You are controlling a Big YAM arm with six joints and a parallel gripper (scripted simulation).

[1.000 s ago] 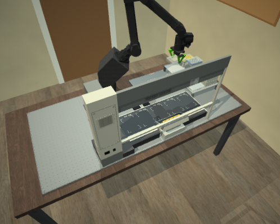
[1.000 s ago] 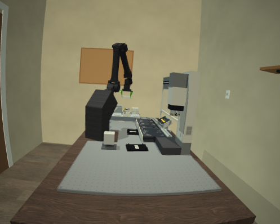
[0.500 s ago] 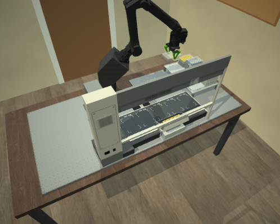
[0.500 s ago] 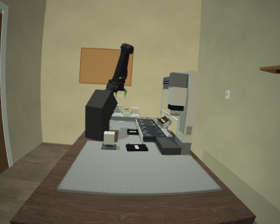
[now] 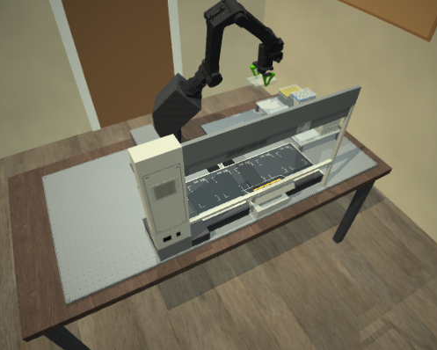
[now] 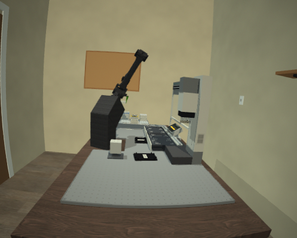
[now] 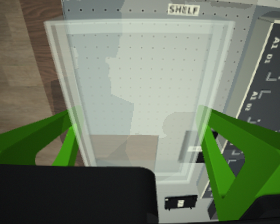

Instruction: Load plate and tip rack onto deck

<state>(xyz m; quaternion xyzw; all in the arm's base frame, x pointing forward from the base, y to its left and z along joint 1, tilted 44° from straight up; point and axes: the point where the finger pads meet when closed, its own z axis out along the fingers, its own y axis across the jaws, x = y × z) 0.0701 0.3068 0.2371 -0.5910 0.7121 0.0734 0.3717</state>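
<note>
My gripper (image 5: 262, 76) (image 6: 126, 98) (image 7: 139, 112) is shut on a clear rectangular cover (image 5: 254, 81) (image 7: 141, 60), gripping its two long sides. It holds the cover level, high in the air over the near end of the SHELF plate (image 5: 231, 120) (image 7: 226, 12), to the left of the labware there. On the SHELF stand a yellow tip rack (image 5: 289, 91), a blue tip rack (image 5: 303, 93) and a white lidded item (image 5: 268, 105). The dark deck (image 5: 249, 172) (image 7: 271, 75) with its bracketed positions lies to the right in the wrist view. Labels on the labware are too small to read.
A grey gantry beam (image 5: 271, 120) and a cream tower (image 5: 158, 182) stand along the deck's front. The arm's black base block (image 5: 176, 107) (image 6: 104, 121) sits behind the deck. A white box (image 6: 116, 145) and a black nest (image 6: 144, 156) stand on the grey mat.
</note>
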